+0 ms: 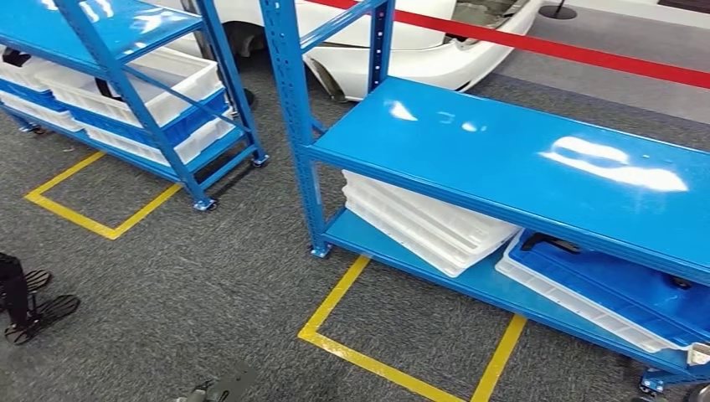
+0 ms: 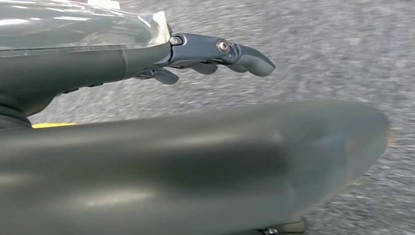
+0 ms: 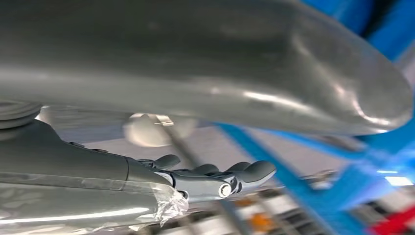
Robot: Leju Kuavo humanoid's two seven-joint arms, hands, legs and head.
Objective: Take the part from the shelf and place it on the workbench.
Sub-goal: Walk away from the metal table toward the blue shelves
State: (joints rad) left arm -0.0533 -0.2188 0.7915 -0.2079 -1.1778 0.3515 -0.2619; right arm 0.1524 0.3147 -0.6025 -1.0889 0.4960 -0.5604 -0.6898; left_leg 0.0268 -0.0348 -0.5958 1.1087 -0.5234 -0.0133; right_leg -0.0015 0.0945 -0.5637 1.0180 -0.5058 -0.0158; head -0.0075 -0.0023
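Note:
A black part (image 1: 548, 243) lies at the rim of a blue-lined white tray (image 1: 586, 301) on the lower level of the near blue shelf (image 1: 519, 159); a second dark piece (image 1: 680, 283) sits further right in that tray. My left hand (image 2: 195, 49) hangs over grey carpet with its fingers (image 2: 244, 56) stretched out, the thumb apart, and nothing in it. My right hand (image 3: 205, 181) also has its fingers extended and holds nothing. Blurred blue shelf beams lie behind it.
A stack of tilted white trays (image 1: 427, 222) leans on the same lower level. A second blue rack (image 1: 126, 25) with white bins (image 1: 159, 79) stands at the left. Yellow floor tape (image 1: 335, 293) marks bays on the carpet. A white car (image 1: 419, 50) and red barrier tape (image 1: 586, 52) lie behind.

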